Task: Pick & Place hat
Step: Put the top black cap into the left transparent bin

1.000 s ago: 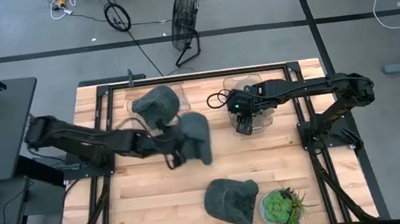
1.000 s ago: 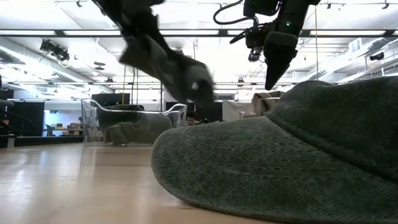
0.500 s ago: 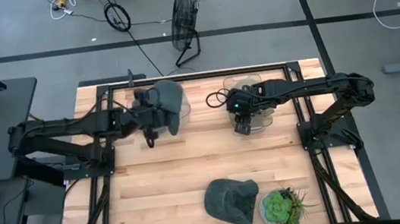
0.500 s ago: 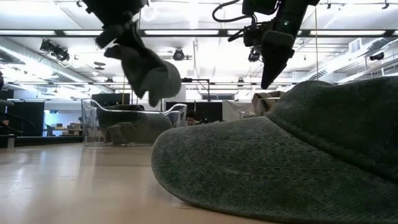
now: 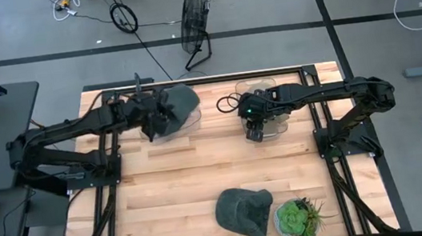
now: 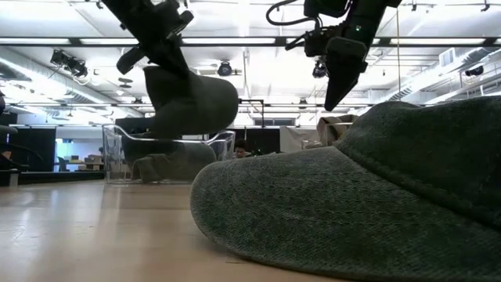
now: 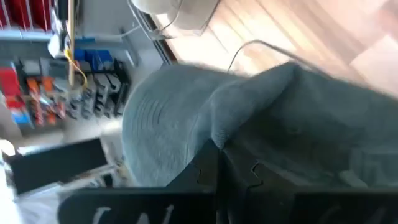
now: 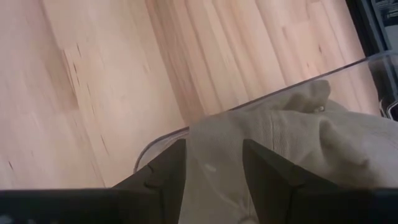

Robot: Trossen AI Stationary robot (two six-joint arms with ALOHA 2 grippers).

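Note:
My left gripper point(image 5: 151, 119) is shut on a grey hat point(image 5: 177, 104) and holds it over the clear bin point(image 5: 166, 133) at the table's far left. In the low view the hat point(image 6: 194, 100) hangs above that bin point(image 6: 168, 155), in which another grey hat point(image 6: 160, 166) lies. My right gripper point(image 5: 255, 133) is open above the near edge of the right clear bin point(image 5: 271, 93). In the right wrist view its fingers point(image 8: 214, 168) stand over a beige hat point(image 8: 292, 134) in that bin. A third grey hat point(image 5: 243, 212) lies on the table near the front. My left gripper pinches a raised fold of the grey hat's cloth point(image 7: 219, 142) between its two shut fingers; one layer or several, I cannot tell. The fingers point(image 6: 160, 43) come from above, slanting down. The hat hangs below them, clear of the table and above the bin.
A potted green plant point(image 5: 296, 219) stands at the front right beside the third hat, which fills the foreground of the low view point(image 6: 360, 204). Bare wood lies in the middle of the table point(image 5: 201, 167). A fan point(image 5: 195, 19) stands on the floor beyond the far edge.
My left gripper has carried the grey hat from the table's middle toward the far edge and a little to the left, ending over the left bin. The hat has swung and stays clear of the table. My right arm has kept still.

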